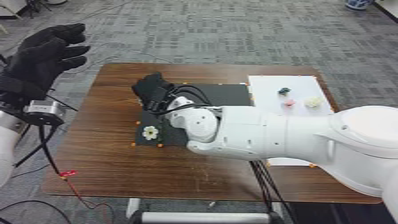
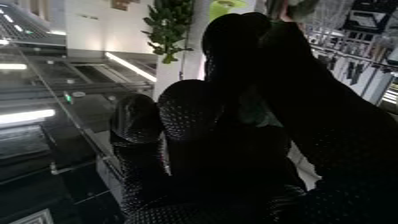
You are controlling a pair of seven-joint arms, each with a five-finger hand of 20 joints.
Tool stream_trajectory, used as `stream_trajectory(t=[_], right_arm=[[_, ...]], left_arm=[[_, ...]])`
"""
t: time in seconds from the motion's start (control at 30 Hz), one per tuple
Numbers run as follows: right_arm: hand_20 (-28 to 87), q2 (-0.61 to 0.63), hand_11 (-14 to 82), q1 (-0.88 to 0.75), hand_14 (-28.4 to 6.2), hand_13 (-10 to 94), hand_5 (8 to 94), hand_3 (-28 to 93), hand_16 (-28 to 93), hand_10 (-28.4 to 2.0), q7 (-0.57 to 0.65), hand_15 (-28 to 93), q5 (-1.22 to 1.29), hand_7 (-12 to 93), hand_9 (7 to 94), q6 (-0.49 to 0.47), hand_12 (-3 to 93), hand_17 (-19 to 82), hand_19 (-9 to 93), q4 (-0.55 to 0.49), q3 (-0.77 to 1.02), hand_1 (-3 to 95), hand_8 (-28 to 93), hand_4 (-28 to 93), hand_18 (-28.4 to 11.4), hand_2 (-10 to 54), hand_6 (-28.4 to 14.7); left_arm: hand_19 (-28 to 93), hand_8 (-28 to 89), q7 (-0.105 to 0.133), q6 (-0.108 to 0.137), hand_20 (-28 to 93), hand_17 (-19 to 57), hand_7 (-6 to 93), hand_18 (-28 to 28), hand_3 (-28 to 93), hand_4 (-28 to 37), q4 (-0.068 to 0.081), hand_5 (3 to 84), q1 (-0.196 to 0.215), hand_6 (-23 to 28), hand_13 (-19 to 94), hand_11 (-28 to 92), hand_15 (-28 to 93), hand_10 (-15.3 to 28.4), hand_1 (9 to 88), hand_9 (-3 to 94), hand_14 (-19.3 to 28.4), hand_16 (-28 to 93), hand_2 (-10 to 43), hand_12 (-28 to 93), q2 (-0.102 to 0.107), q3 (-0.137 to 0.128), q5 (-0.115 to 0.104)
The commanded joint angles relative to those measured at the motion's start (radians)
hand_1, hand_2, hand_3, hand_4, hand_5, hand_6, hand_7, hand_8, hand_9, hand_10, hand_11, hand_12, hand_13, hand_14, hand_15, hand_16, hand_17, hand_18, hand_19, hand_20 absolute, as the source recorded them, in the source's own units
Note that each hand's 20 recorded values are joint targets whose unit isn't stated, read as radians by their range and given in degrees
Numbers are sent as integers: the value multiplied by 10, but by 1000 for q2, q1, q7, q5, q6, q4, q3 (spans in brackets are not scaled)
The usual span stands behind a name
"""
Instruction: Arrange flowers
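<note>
My right hand (image 1: 153,90) is over the upper left part of the black mat (image 1: 233,93). In the right wrist view my right hand (image 2: 191,110) has curled fingers and a thumb closed on a greenish stem (image 2: 258,112), mostly hidden by the glove. A white flower (image 1: 149,132) lies on the mat's lower left part, below the hand. On the white sheet (image 1: 311,86) are a dark green piece (image 1: 284,91), a pink flower (image 1: 289,103) and a cream flower (image 1: 313,102). My left hand (image 1: 49,57) is raised beyond the table's left edge, fingers relaxed.
The right forearm crosses above the brown table (image 1: 115,165) and covers parts of the mat and sheet. Small orange markers line their edges. Black cables hang below the right arm, and a red and black cable (image 1: 67,174) runs by the table's lower left corner.
</note>
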Motion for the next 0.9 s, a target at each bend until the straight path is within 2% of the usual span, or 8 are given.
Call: stream_trajectory(t=[0.03,0.2,0.27,0.57,0.73,0.77,0.83,0.9], right_arm=[[557,-36,259,11,-65,699,793,833,369,-47,24,737,11,337,866,-27,493,384,904,55,-30,484,-38,-283,-197,-95,57],[558,-33,261,-13,-66,694,789,831,360,-46,28,745,-8,336,863,-76,494,383,907,67,-6,483,-38,-283,-197,-95,59],[559,-31,260,-21,-66,688,784,829,359,-45,24,749,-22,337,857,-92,495,379,907,68,1,481,-37,-283,-196,-95,59],[569,-18,248,-59,-66,650,694,822,355,-48,2,764,-50,355,795,-190,484,354,897,64,60,445,-53,-283,-191,-95,50],[576,-11,201,-81,-70,623,629,828,346,-53,-4,774,-69,335,732,-233,455,339,889,59,91,418,-68,-283,-193,-95,43],[579,-10,219,-80,-71,620,622,836,342,-56,2,778,-76,325,711,-238,429,337,888,55,88,409,-75,-283,-194,-95,43],[583,-10,305,-83,-77,603,595,870,340,-72,1,789,-72,315,634,-238,324,333,886,55,90,376,-166,-283,-194,-95,38],[583,-8,337,-89,-78,595,586,885,337,-84,6,795,-89,313,608,-267,282,331,885,50,103,364,-178,-283,-194,-95,34]], left_arm=[[393,-122,8,-7,122,-102,272,200,692,-283,2,239,-14,24,93,295,465,108,240,161,139,-65,-48,145,-5,19,4],[393,-122,6,-12,122,-102,271,200,692,-283,8,239,-28,25,93,295,463,108,240,161,138,-65,-48,144,-4,31,5],[393,-122,5,-9,123,-102,271,200,692,-283,6,239,-24,25,94,295,463,108,240,161,138,-65,-48,145,-4,27,5],[393,-121,9,-15,123,-102,270,200,691,-283,7,239,-21,25,93,295,466,108,241,161,139,-65,-47,145,-8,25,4],[393,-121,8,-18,123,-102,270,200,690,-283,7,239,-19,24,93,295,466,108,241,161,139,-66,-47,145,-11,21,4],[393,-121,9,-18,123,-102,270,200,691,-283,7,239,-17,25,93,295,466,108,241,161,139,-66,-47,145,-11,20,4],[393,-121,11,-17,123,-102,270,200,692,-283,6,239,-13,24,93,295,467,109,240,160,139,-66,-48,145,-12,18,3],[393,-121,8,-20,123,-102,271,200,692,-283,6,238,-15,24,93,295,467,109,241,161,139,-66,-48,145,-13,18,5]])
